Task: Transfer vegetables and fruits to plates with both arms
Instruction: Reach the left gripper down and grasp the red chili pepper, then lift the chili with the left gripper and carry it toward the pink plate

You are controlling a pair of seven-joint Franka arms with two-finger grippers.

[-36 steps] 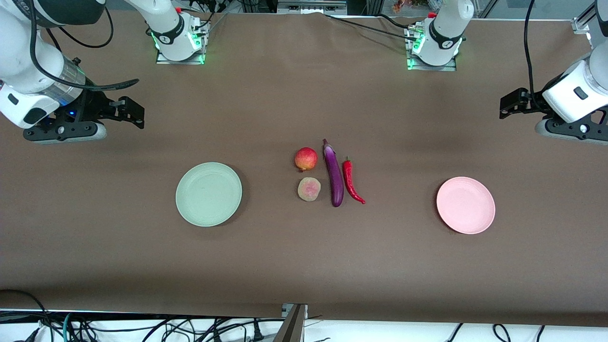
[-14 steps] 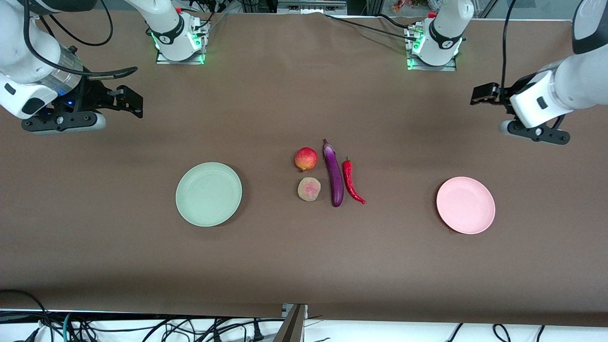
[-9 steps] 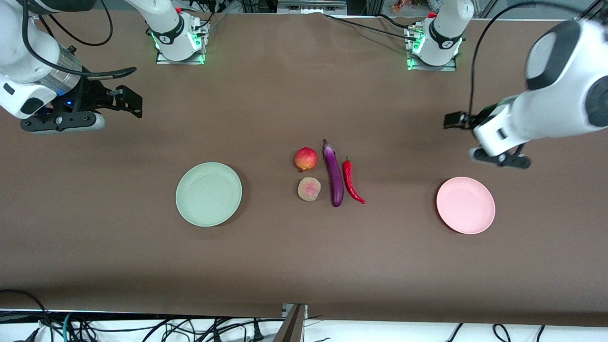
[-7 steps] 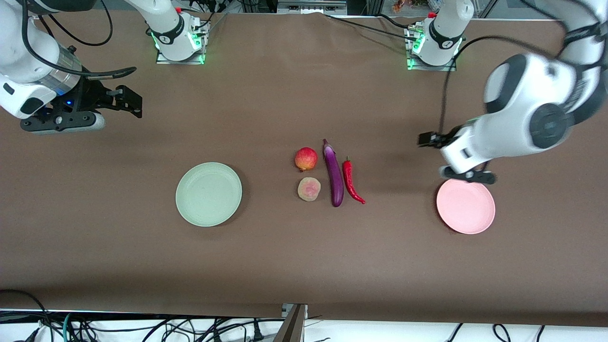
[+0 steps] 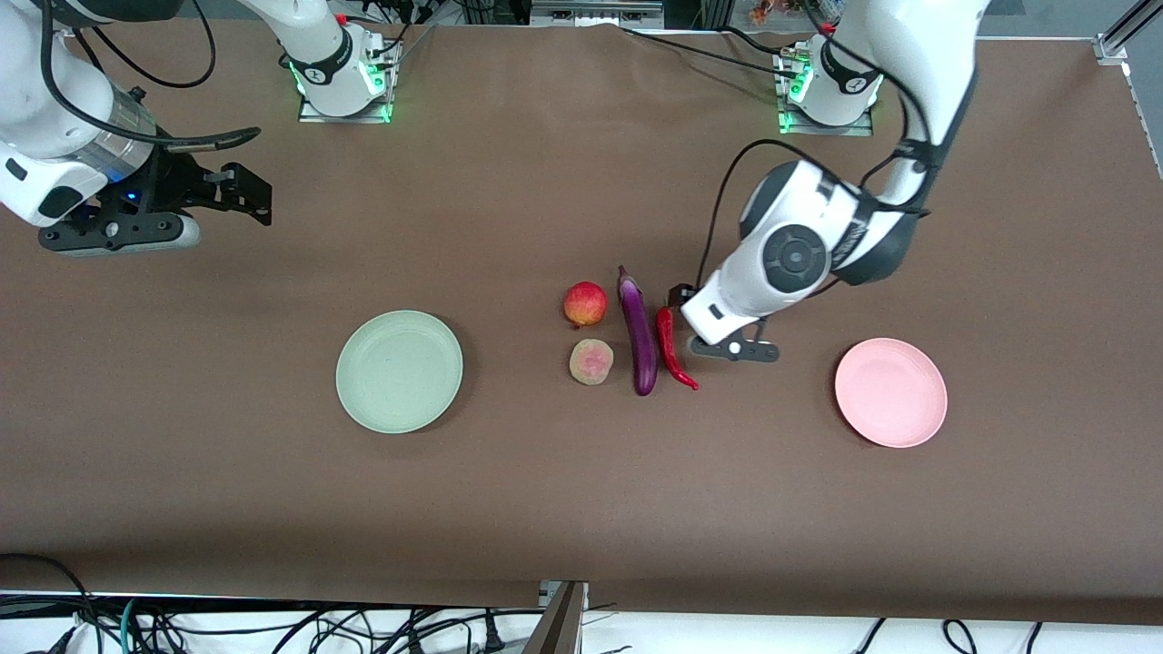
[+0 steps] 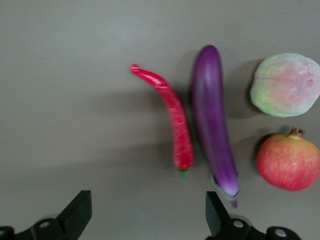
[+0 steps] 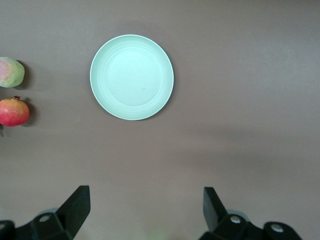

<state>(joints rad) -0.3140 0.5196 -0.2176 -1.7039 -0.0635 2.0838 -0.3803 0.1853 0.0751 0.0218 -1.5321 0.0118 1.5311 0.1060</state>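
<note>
Hovering over the chili pepper (image 5: 673, 347), the left hand (image 6: 146, 212) has its fingers spread wide and holds nothing.

The chili lies on the worktop (image 5: 545, 490) beside the eggplant (image 5: 639, 332), between it and the pink plate (image 5: 890, 392), long axis running toward the front camera, stem end farthest from it. The left wrist view shows what the front view hides: the hand's gap sits off the stem end and reaches across to the eggplant's stem, so centring on the chili alone looks needed. The pomegranate (image 5: 585, 303) and peach (image 5: 591, 361) lie beside the eggplant toward the green plate (image 5: 399, 371). The right hand (image 7: 145, 212), open and empty, waits over bare worktop at its arm's end.
</note>
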